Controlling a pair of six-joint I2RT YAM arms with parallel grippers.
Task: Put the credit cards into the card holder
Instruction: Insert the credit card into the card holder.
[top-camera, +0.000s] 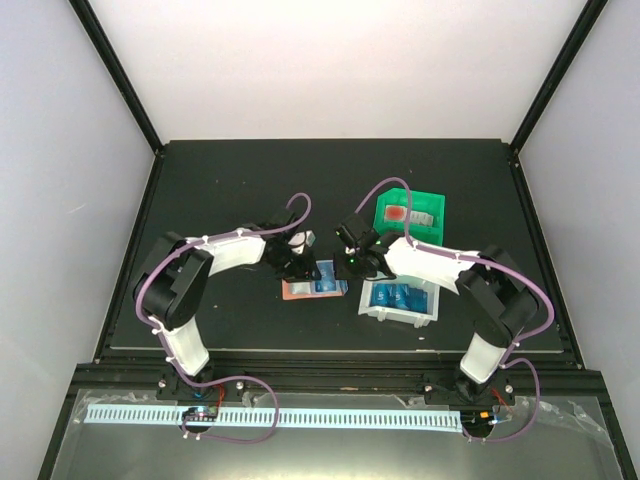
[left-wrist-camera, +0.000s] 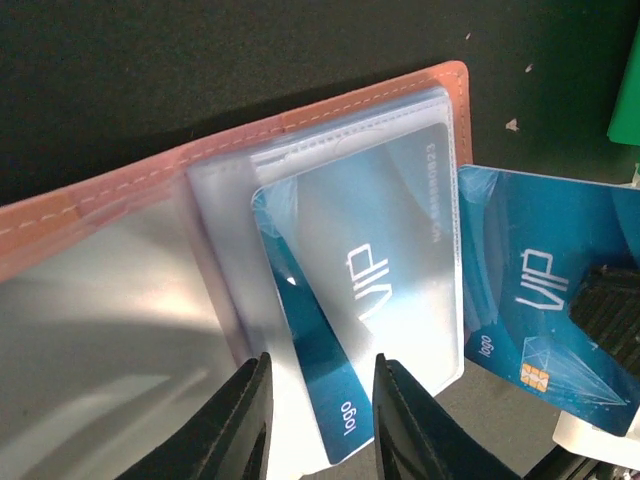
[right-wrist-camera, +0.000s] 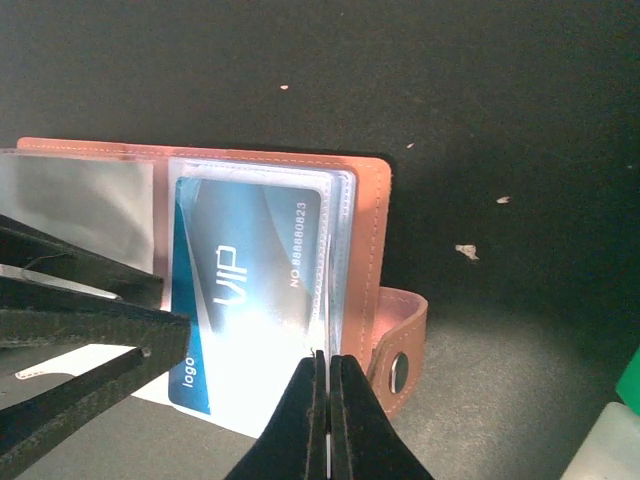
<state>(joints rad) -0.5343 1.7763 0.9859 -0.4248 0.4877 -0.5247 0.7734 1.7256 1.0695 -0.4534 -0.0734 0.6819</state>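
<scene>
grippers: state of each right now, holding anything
left gripper: jaws part closed over the sleeved blue card; whether it grips cannot be told
right gripper: closed on a second blue card, held edge-on

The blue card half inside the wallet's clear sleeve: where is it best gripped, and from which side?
Grip the credit card at its logo end, which sticks out of the clear sleeve at its open near edge. Come from that side, pinching its flat faces; the rest lies under plastic.
</scene>
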